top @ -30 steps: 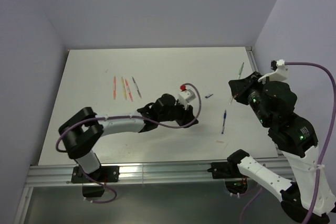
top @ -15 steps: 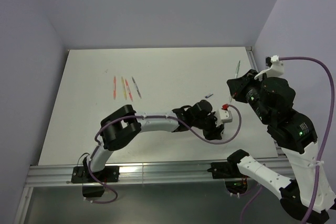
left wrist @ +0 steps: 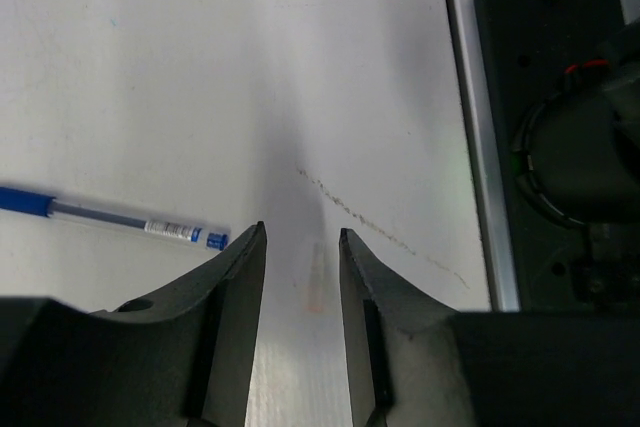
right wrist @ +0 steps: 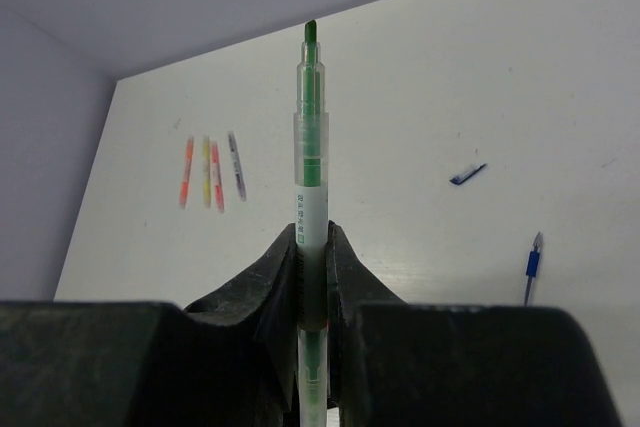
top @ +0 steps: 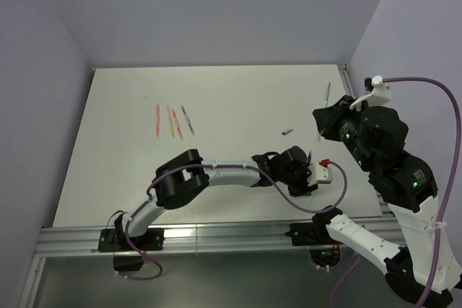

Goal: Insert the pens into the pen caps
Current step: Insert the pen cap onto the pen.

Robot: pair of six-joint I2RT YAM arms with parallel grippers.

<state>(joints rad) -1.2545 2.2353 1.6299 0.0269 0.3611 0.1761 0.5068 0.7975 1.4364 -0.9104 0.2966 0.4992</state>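
Left gripper: your left gripper (left wrist: 300, 233) hangs low over the table (left wrist: 200, 67) with its jaws parted. Nothing is pinched between them.
Pale mark: a small flat pale mark shows on the table in the gap between your left fingers. It looks clear of both, but it is too blurred to be sure.
Blue pen: the blue pen (left wrist: 120, 219) lies flat just to the left of your left finger in the wrist view. Its near end sits almost at that fingertip, and the barrel runs away to the left.
Right gripper: your right gripper (right wrist: 312, 239) is clamped on the green-clear pen (right wrist: 311, 137) and holds it above the table.
Green-clear pen: it stands straight out from between the right fingers. Most of the barrel and the green tip stick out past the fingertips, and the other end sticks out on the far side of the jaws.
Dark blue cap: the dark blue cap (right wrist: 467, 174) lies on the table ahead and to the right of the held pen, apart from it and from the blue pen.
Other pens: the red-pink pen (top: 157, 120), yellow pen (top: 170, 120), orange pen (top: 176, 123) and grey pen (top: 188, 120) lie side by side ahead and to the left of your right gripper. They are well apart from both grippers.
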